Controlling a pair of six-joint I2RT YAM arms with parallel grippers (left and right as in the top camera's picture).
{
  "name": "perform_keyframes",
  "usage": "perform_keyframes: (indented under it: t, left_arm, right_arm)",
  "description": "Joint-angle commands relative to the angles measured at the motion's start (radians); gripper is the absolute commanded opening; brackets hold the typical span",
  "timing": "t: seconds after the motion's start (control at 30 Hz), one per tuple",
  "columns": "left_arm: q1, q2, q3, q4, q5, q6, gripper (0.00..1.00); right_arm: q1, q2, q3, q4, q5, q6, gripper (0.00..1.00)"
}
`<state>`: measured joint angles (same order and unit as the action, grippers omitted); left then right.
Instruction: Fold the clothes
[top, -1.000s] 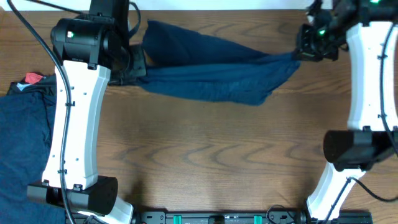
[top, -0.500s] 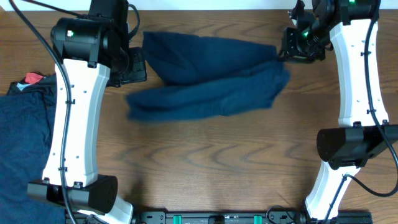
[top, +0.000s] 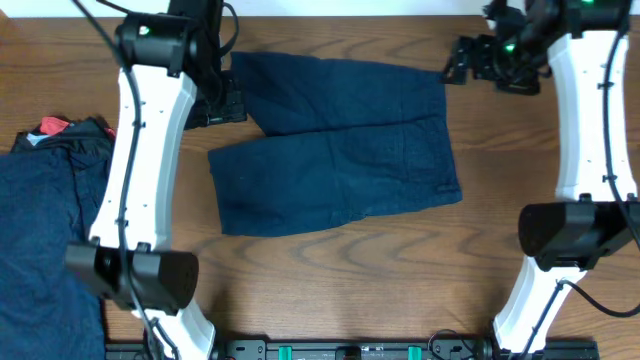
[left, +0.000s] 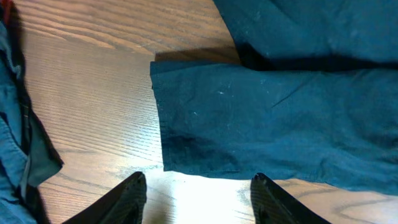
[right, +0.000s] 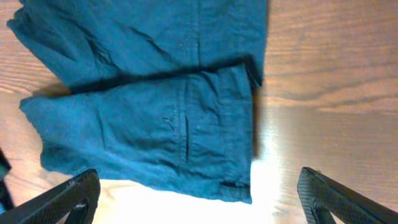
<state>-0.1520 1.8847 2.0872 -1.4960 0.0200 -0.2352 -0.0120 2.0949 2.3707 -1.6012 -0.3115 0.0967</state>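
The navy shorts, earlier held bunched between the left end effector and the right end effector, have been released and spread flat on the tabletop. Both end effectors have been opened and are clear of the fabric.

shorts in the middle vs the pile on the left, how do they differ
The shorts lie spread flat; the pile is bunched and wrinkled. The shorts are all navy; the pile has a red piece. The shorts sit mid-table; the pile runs off frame. Both are navy fabric.
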Motion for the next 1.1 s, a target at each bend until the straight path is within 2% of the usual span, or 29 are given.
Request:
perform_keyframes:
  t: [0.0,0.17,0.33,0.43,0.6,0.8,1.07]
  left_arm:
    - [0.004,0.075,-0.007,0.013,-0.001,0.010,0.56]
    - [0.004,0.156,-0.007,0.028,0.000,0.009,0.56]
    - [0.005,0.151,-0.078,0.020,0.015,-0.029,0.53]
    - [0.005,0.090,-0.214,0.068,0.018,-0.036,0.51]
    - [0.005,-0.143,-0.600,0.302,0.018,-0.055,0.50]
    - [0.005,-0.401,-0.950,0.437,0.025,-0.081,0.50]
    - [0.005,-0.458,-1.062,0.463,0.025,-0.105,0.50]
  right_arm:
    - [-0.029,0.038,0.001,-0.016,-0.056,-0.047,0.99]
    - [-0.011,0.133,-0.001,-0.097,-0.044,-0.069,0.99]
    - [0.037,0.171,-0.093,-0.083,-0.016,-0.055,0.99]
    - [0.051,0.159,-0.180,-0.033,0.001,-0.023,0.99]
    - [0.048,0.117,-0.351,0.074,0.001,0.023,0.99]
    - [0.056,-0.022,-0.597,0.244,0.001,0.039,0.99]
    - [0.058,-0.281,-0.980,0.484,-0.018,0.122,0.99]
